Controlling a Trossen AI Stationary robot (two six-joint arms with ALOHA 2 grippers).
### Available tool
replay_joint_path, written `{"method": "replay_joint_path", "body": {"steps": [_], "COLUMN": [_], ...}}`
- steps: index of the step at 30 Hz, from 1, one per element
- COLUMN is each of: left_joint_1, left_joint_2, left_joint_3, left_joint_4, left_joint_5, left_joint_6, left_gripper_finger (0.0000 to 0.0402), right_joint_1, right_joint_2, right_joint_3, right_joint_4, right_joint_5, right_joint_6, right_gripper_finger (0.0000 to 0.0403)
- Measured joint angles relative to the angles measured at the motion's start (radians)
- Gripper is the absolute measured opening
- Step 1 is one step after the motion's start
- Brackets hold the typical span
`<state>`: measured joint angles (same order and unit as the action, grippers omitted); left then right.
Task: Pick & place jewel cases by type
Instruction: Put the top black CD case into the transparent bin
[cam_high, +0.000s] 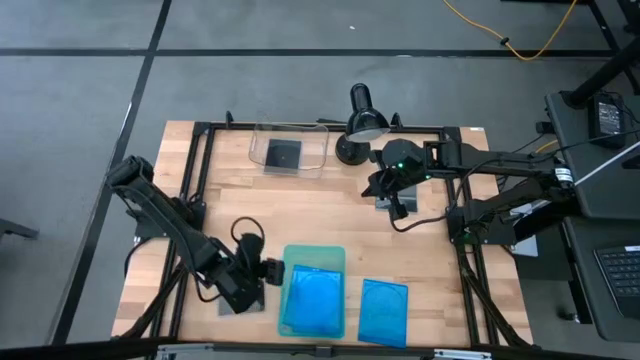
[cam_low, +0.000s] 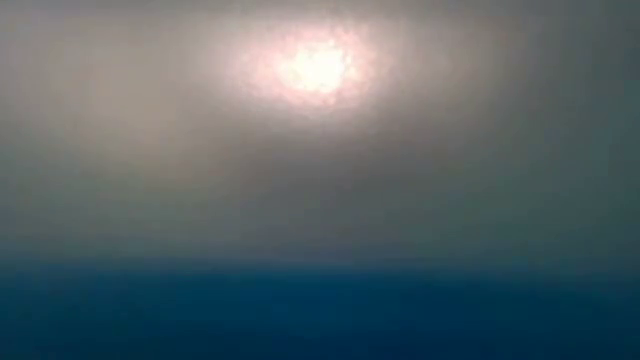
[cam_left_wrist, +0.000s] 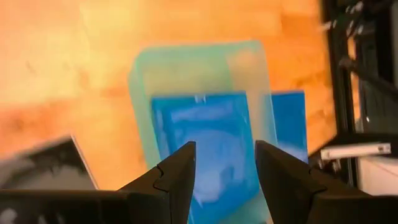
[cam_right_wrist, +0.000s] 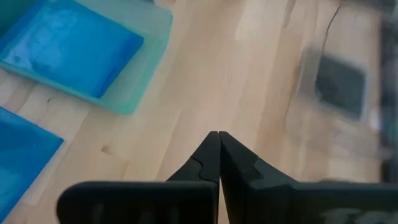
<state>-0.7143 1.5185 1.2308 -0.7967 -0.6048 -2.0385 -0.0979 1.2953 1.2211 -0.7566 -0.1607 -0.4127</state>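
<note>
A blue jewel case (cam_high: 310, 300) lies flat in the pale-green tray (cam_high: 316, 255) at the near middle; it also shows in the left wrist view (cam_left_wrist: 208, 143). A second blue case (cam_high: 382, 310) lies on the table right of the tray. A dark case (cam_high: 283, 154) lies in the clear bin (cam_high: 290, 132) at the far edge. A grey case (cam_left_wrist: 43, 171) lies on the table beside my left gripper. My left gripper (cam_left_wrist: 225, 165) is open and empty, just left of the tray (cam_high: 272, 270). My right gripper (cam_right_wrist: 219, 137) is shut and empty above the table right of the middle (cam_high: 397, 208).
A black desk lamp (cam_high: 362, 115) stands at the far edge beside the bin. A black frame (cam_high: 200, 180) runs along the table's edges. The low view shows only a blue and grey blur. Bare wood lies between bin and tray.
</note>
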Motion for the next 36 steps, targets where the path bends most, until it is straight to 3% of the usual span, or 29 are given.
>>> {"method": "replay_joint_path", "body": {"steps": [12,20,25,28,36], "left_joint_1": [0.080,0.179,0.241,0.273,0.375], "left_joint_2": [-0.019,-0.020,-0.060,-0.100,-0.208], "left_joint_3": [0.000,0.000,0.000,0.000,0.000], "left_joint_4": [-0.259,-0.539,-0.627,-0.636,-0.644], "left_joint_5": [-0.082,-0.163,-0.172,-0.234,-0.329], "left_joint_6": [0.083,0.086,0.274,0.412,0.638], "left_gripper_finger": [0.0157,0.0127,0.0054,0.0010,0.0001], "right_joint_1": [-0.055,-0.177,-0.273,-0.322,-0.390], "right_joint_2": [-0.005,-0.005,-0.005,-0.005,0.015], "right_joint_3": [-0.373,-0.484,-0.491,-0.491,-0.512], "right_joint_4": [0.146,0.229,0.231,0.230,0.194], "right_joint_5": [0.033,0.116,0.144,0.196,0.232], "right_joint_6": [0.240,0.412,0.486,0.525,0.565], "right_gripper_finger": [0.0006,0.0006,0.0006,0.0006,0.0006]}}
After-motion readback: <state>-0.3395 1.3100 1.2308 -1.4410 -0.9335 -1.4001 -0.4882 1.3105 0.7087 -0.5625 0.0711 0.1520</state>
